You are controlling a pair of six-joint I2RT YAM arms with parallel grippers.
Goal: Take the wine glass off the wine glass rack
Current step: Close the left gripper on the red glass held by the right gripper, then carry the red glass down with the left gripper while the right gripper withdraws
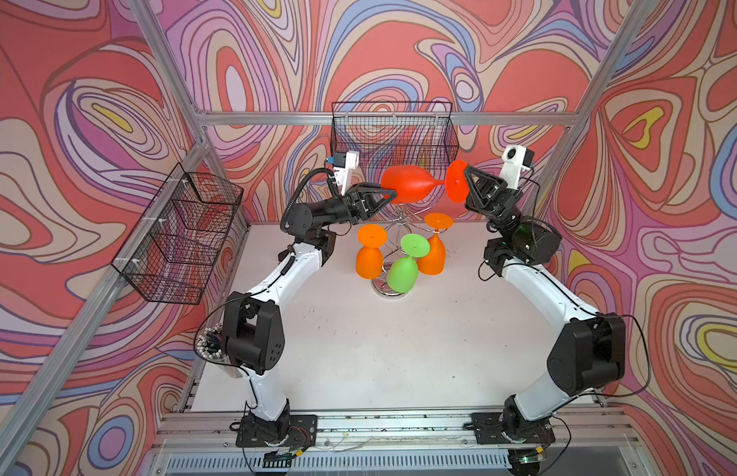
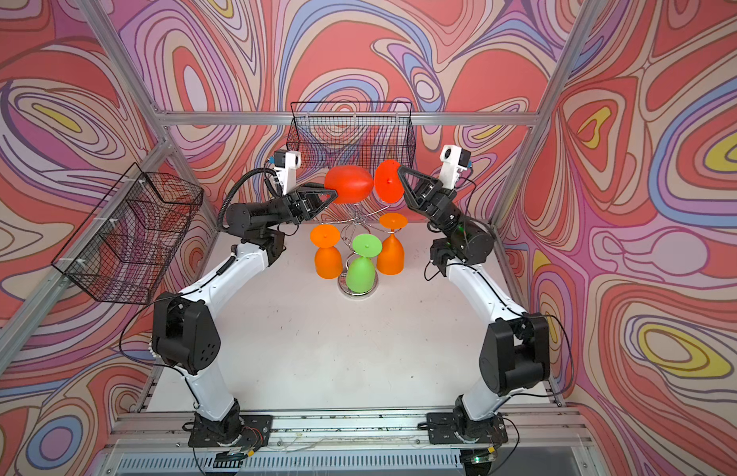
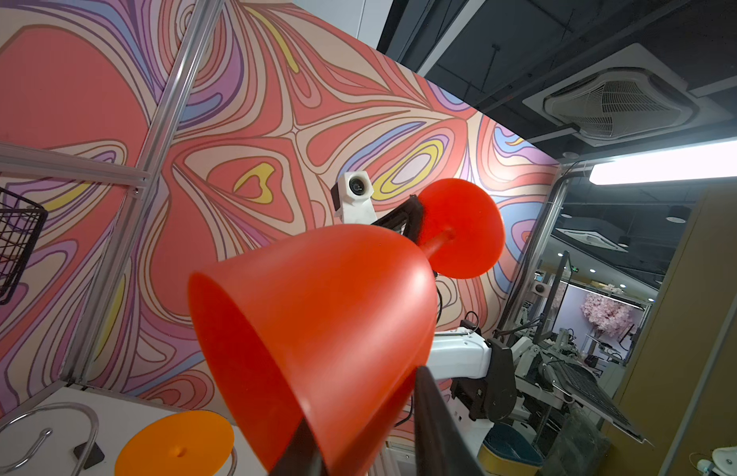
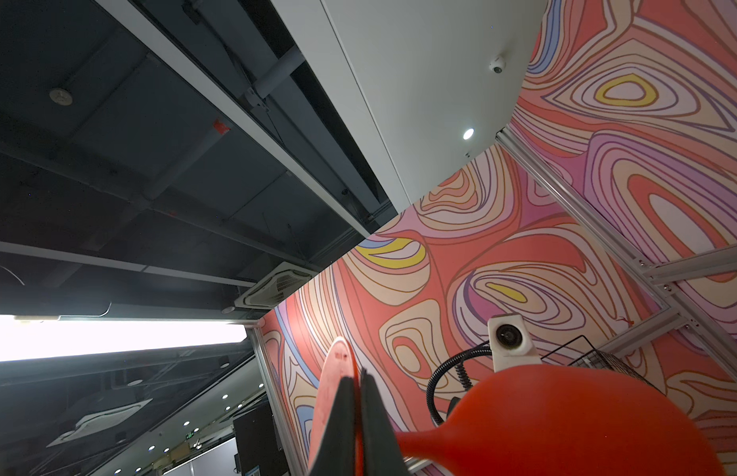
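Note:
A red wine glass (image 1: 408, 185) (image 2: 350, 183) hangs sideways in the air above the chrome wine glass rack (image 1: 399, 230) (image 2: 358, 233), clear of its hooks. My right gripper (image 1: 467, 170) (image 4: 357, 376) is shut on the edge of the glass's round foot (image 4: 335, 371). My left gripper (image 1: 393, 191) (image 3: 362, 395) is closing on the bowl's rim (image 3: 338, 309), with one finger inside the bowl and one outside it. The foot (image 3: 461, 230) shows beyond the bowl in the left wrist view.
Two orange glasses (image 1: 370, 255) (image 1: 434, 247) and a green one (image 1: 405, 268) hang upside down on the rack. A black mesh basket (image 1: 393, 132) hangs on the back wall just behind the red glass. Another basket (image 1: 181, 235) is on the left wall.

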